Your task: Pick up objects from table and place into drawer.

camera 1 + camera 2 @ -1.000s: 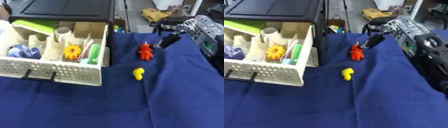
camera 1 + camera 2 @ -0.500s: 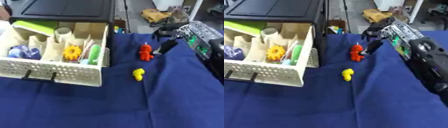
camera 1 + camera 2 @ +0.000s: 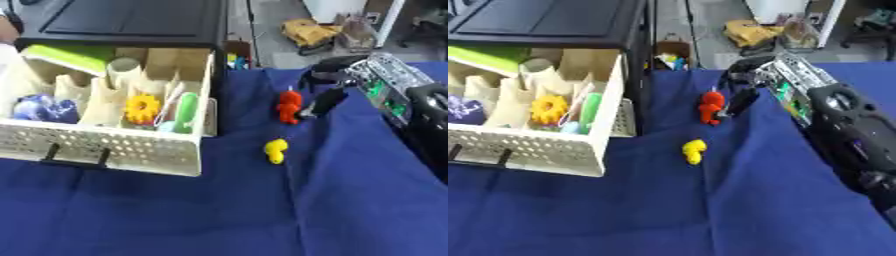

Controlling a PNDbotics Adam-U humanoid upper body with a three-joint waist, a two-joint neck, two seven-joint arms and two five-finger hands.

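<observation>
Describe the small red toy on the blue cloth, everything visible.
The small red toy figure is a glossy, plastic-looking piece with a rounded top and a wider lower body; finer details can't be made out. It lies on the blue cloth, right of the open white perforated drawer and beyond the small yellow toy. The robot's right hand is beside it, dark fingers reaching towards its right side; contact cannot be told.

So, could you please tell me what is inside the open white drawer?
The drawer holds a yellow gear-shaped toy, a green stick-like piece, a blue object and a lime-green item. Dividers hide whatever lies lower.
</observation>
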